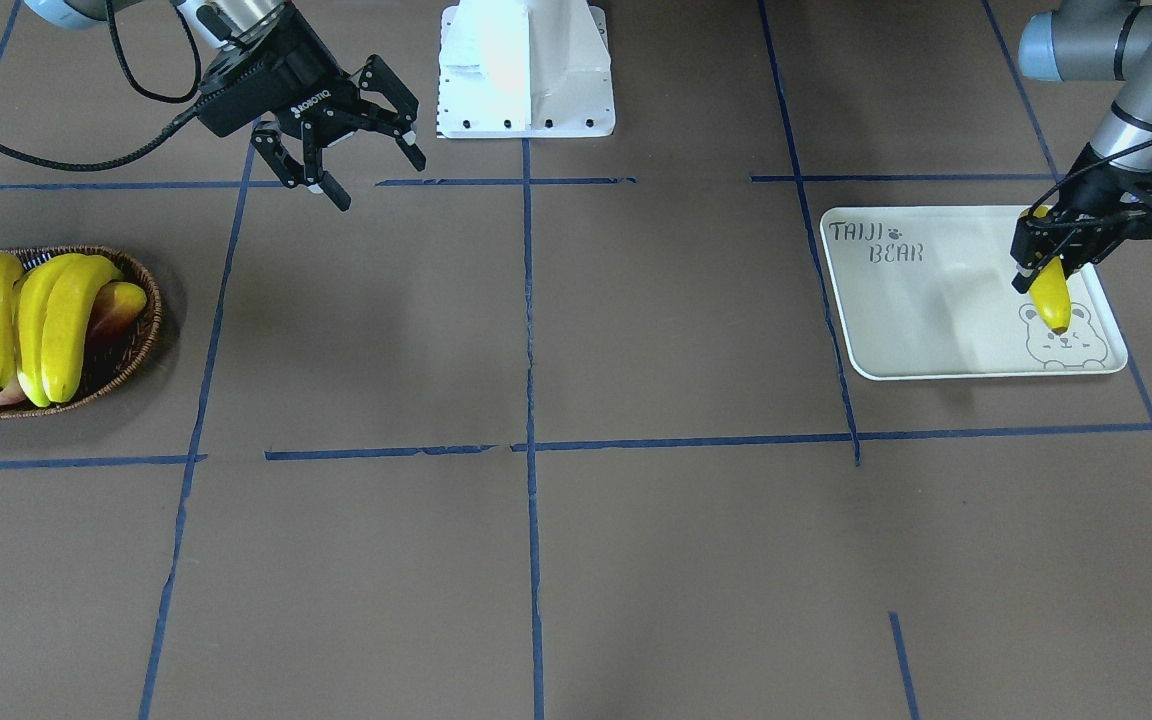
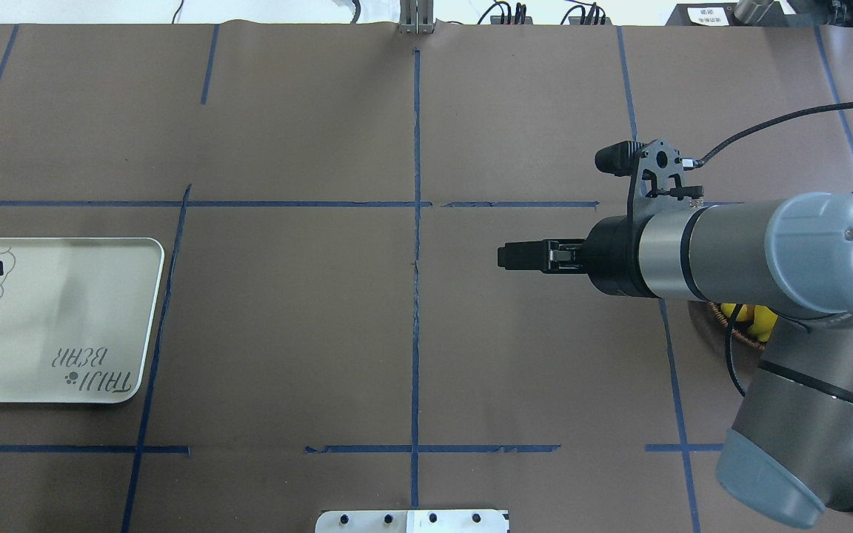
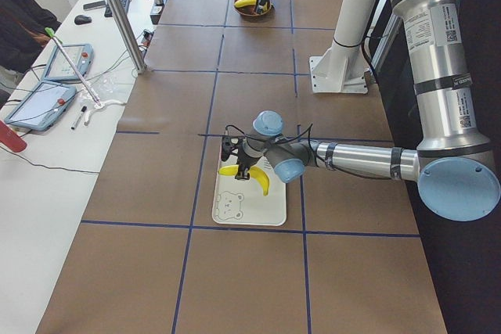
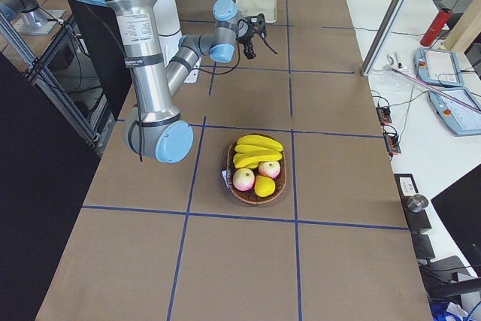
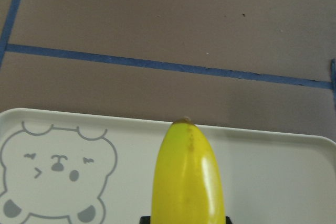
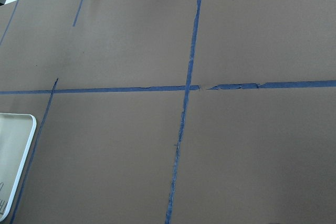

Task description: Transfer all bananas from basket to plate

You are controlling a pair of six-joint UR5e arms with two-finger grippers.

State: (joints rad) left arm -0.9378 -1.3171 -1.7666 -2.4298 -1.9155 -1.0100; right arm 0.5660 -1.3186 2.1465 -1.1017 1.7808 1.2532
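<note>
While my left gripper (image 1: 1041, 270) was clamped around one banana (image 1: 1052, 300), I had it low over the plate (image 1: 926, 320), at the end farthest from my other arm. The banana's free tip pointed down at the bear drawing (image 1: 1064, 338). My wrist camera showed the yellow skin over the cream surface, but I could not tell whether the tip rested on it or hung just above. No other banana lay on the plate, so nothing counted as delivered.

Toward the middle of the table (image 1: 576, 350), my right gripper (image 1: 376, 178) hovered with its fingers spread wide and nothing between them, well apart from both the plate and the basket.

Farthest to my right sat the basket (image 1: 141, 325), with three bananas (image 1: 71, 310) lying side by side across the other fruit (image 1: 124, 303) in it.

I judged the job barely a quarter along: the first banana needed releasing, and three more trips from basket to plate were left.
</note>
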